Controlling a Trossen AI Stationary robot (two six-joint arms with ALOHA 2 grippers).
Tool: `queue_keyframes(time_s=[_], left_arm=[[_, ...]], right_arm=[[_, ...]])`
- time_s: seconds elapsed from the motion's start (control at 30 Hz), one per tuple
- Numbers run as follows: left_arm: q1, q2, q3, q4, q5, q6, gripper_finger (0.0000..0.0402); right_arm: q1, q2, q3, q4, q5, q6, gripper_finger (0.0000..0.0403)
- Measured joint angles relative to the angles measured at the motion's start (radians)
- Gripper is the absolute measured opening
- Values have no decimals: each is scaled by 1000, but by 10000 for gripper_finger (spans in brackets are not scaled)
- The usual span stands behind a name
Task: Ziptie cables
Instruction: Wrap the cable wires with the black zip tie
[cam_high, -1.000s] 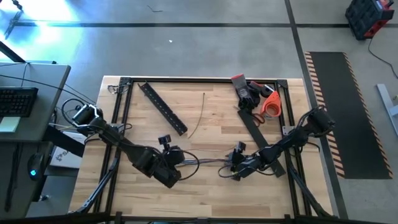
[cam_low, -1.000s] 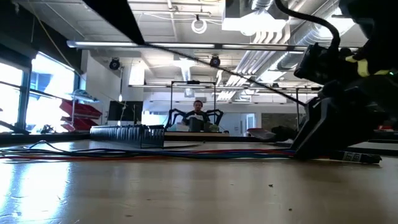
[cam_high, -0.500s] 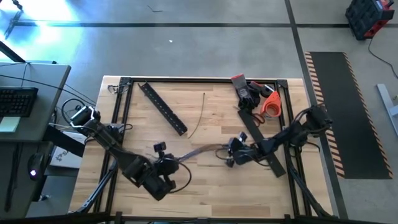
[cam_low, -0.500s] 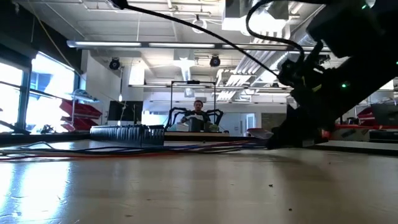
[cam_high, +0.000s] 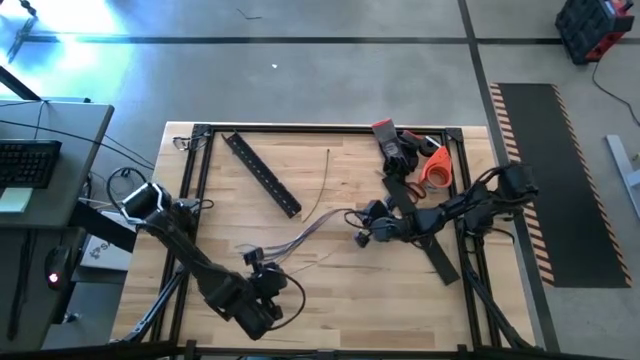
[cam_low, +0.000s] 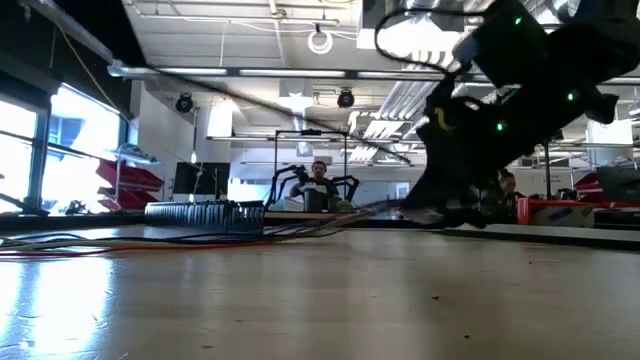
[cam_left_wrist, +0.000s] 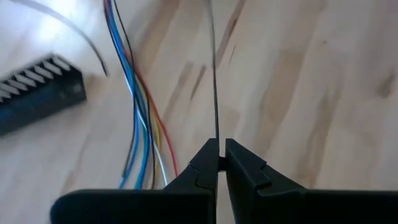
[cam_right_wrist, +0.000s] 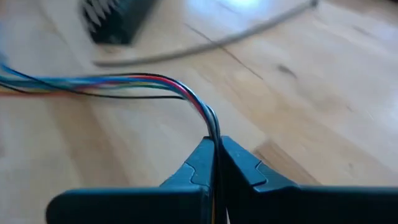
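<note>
The cables (cam_high: 305, 235) are a thin bundle of blue, red, yellow and dark wires lying slack and slanted across the middle of the table between both grippers. In the left wrist view they (cam_left_wrist: 140, 124) run beside my left gripper (cam_left_wrist: 219, 146), which is shut on one thin dark strand. My left gripper (cam_high: 252, 260) sits near the near edge. My right gripper (cam_high: 360, 228) is right of centre; it (cam_right_wrist: 214, 144) is shut on the bundle's end. In the low view the cables (cam_low: 250, 232) lie along the tabletop. My left gripper pinches a single thin dark strand (cam_left_wrist: 215, 124) between its two fingertips, and the strand runs straight away from the fingers over the wood. The coloured wires pass beside the fingers; whether they touch, I cannot tell. My right gripper pinches the wire bundle (cam_right_wrist: 211, 127) between its fingertips near one end. The wires arch up out of the tips, bend over and trail slack across the table.
A flat black perforated bar (cam_high: 262, 172) lies slanted at the far left, a second black bar (cam_high: 425, 235) under my right arm. A thin loose strip (cam_high: 322, 185) lies mid-table. Orange scissors (cam_high: 435, 165) and a red-black tool (cam_high: 392, 145) sit in the far right corner. A black frame (cam_high: 190, 170) rims the table.
My right gripper has moved toward the far edge and slightly left, carrying its end of the bundle. My left gripper has drawn back toward the near edge. The cables, earlier lying level left to right, now slant from near left to far right.
</note>
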Motion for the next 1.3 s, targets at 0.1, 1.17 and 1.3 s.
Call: queue_keyframes(time_s=[0.1, 1.17, 1.3], left_arm=[[15, 42, 0, 0, 37, -56, 0], [28, 265, 135, -255, 389, -604, 0], [31, 292, 135, -149, 382, -594, 0]], right_arm=[[11, -54, 2, -2, -29, -26, 0], [221, -94, 2, 51, -31, -111, 0], [227, -93, 2, 51, -35, -139, 0]])
